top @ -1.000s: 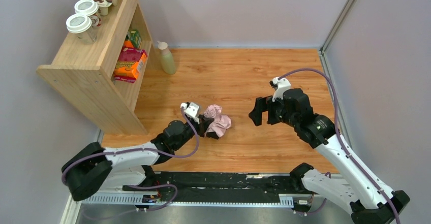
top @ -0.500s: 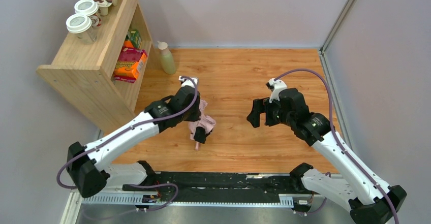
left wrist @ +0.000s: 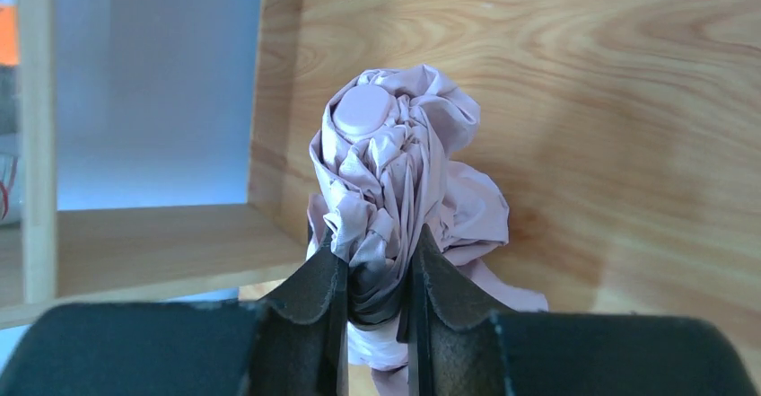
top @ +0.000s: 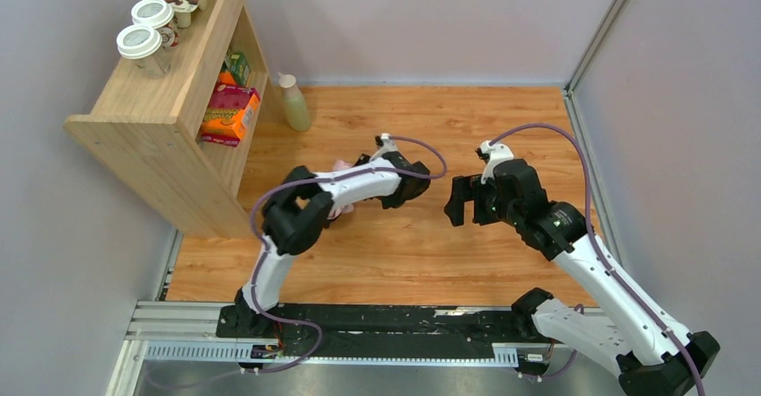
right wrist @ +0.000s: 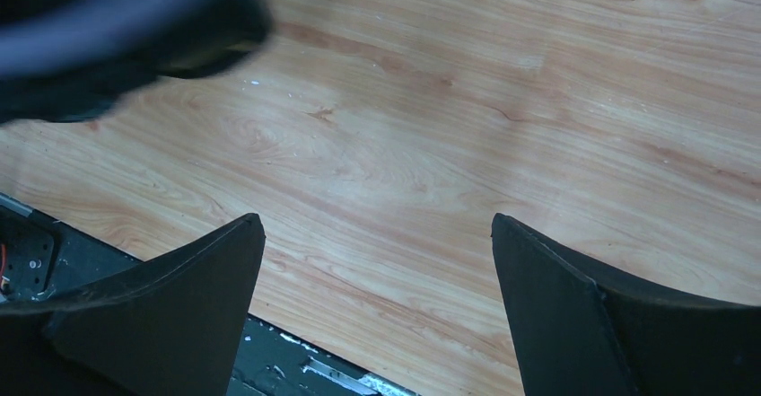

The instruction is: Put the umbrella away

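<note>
My left gripper (left wrist: 377, 261) is shut on the folded umbrella (left wrist: 386, 154), its jaws pinching the crumpled pale pink fabric near one end. The round pink cap end points away from me, toward the open wooden shelf (left wrist: 161, 243). The umbrella hangs above the wooden tabletop. In the top view, the left forearm reaches across the middle of the table and hides most of the umbrella (top: 340, 164); the left gripper (top: 357, 160) faces left toward the shelf. To its right, my right gripper (top: 459, 200) is open and holds nothing, and it hovers over bare wood in its own view (right wrist: 377, 221).
The wooden shelf unit (top: 170, 100) stands at the far left, with lidded cups (top: 144, 41) on top and snack boxes (top: 229, 113) inside. A pale green bottle (top: 293, 101) stands beside it. Grey walls close in the back and right. A black rail (top: 377, 320) runs along the near edge.
The left arm has carried the umbrella from the near middle of the table farther back, and has turned it toward the shelf. The right arm has barely moved.
</note>
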Motion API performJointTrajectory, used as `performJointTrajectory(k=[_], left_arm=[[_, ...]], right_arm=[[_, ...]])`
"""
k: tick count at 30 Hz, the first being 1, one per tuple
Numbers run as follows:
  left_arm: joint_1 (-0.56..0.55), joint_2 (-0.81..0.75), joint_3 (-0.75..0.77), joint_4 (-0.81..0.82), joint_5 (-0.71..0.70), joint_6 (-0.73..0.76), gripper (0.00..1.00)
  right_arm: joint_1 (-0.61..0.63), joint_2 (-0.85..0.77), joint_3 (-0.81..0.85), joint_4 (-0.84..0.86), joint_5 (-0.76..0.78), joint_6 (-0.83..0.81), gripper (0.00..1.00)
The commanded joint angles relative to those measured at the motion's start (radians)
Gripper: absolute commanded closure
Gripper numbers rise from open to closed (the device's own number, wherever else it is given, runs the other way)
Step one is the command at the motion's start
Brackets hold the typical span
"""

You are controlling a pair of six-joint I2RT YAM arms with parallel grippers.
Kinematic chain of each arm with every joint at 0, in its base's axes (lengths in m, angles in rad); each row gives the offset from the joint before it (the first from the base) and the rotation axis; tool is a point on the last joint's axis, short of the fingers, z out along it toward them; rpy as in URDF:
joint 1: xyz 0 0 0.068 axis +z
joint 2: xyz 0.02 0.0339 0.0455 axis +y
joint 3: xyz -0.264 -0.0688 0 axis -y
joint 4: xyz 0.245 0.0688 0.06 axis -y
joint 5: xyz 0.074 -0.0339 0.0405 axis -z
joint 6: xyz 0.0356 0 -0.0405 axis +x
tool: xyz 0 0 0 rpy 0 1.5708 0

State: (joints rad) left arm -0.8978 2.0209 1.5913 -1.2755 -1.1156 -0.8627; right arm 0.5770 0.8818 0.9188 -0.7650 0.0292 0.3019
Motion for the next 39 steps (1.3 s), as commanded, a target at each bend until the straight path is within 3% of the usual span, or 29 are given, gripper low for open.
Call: performJointTrajectory(k=[1,2,3,4,5,6,7,9,10,15,16,18,22,26,33,39], left_arm=[[-0.075,0.273,0.131,-0.413,-0.121,-0.094,1.00],[-0.084,0.310,0.169,-0.415,-0.100,-0.076,0.99],[-0.102,0.355,0.192,-0.415,-0.086,-0.075,0.91],[-0.111,0.366,0.219,-0.410,-0.058,-0.073,0.77],[-0.130,0.368,0.228,-0.404,-0.049,-0.067,0.72],[-0.139,0.358,0.223,-0.363,-0.014,-0.029,0.58],[-0.157,0.311,0.199,-0.317,0.012,0.011,0.54],[-0.174,0.202,0.117,-0.074,0.132,0.149,0.30],[-0.179,0.114,0.089,0.001,0.243,0.253,0.30],[-0.199,-0.152,-0.048,0.253,0.595,0.370,0.29],[-0.199,-0.233,-0.069,0.286,0.758,0.379,0.29],[-0.199,-0.346,-0.119,0.376,0.946,0.395,0.28],[-0.197,-0.575,-0.174,0.511,1.178,0.406,0.27],[-0.199,-0.767,-0.160,0.585,1.192,0.453,0.27],[-0.197,-1.060,-0.110,0.717,1.065,0.611,0.26],[-0.197,-1.174,-0.024,0.752,0.991,0.763,0.26]], right_arm=[[0.001,-0.041,-0.008,0.015,0.017,0.002,0.00],[0.001,-0.046,-0.012,0.015,0.014,0.002,0.00],[0.001,-0.052,-0.018,0.015,0.011,-0.001,0.00],[0.001,-0.055,-0.024,0.012,0.000,-0.004,0.00],[0.001,-0.058,-0.026,0.010,-0.006,-0.006,0.00],[0.001,-0.064,-0.028,0.007,-0.006,-0.009,0.00],[0.001,-0.067,-0.031,0.003,-0.006,-0.010,0.00],[0.001,-0.076,-0.038,0.003,-0.002,-0.014,0.00],[0.001,-0.079,-0.041,0.003,0.006,-0.015,0.00],[0.000,-0.090,-0.040,-0.014,0.024,-0.018,0.00],[0.000,-0.092,-0.038,-0.020,0.032,-0.018,0.00],[0.000,-0.096,-0.034,-0.033,0.060,-0.017,0.00],[0.001,-0.127,-0.014,-0.062,0.152,-0.004,0.00],[0.000,-0.204,0.021,-0.066,0.218,-0.006,0.00],[0.000,-0.358,0.201,-0.059,0.313,-0.098,0.00],[0.000,-0.492,0.400,0.065,0.259,-0.254,0.00]])
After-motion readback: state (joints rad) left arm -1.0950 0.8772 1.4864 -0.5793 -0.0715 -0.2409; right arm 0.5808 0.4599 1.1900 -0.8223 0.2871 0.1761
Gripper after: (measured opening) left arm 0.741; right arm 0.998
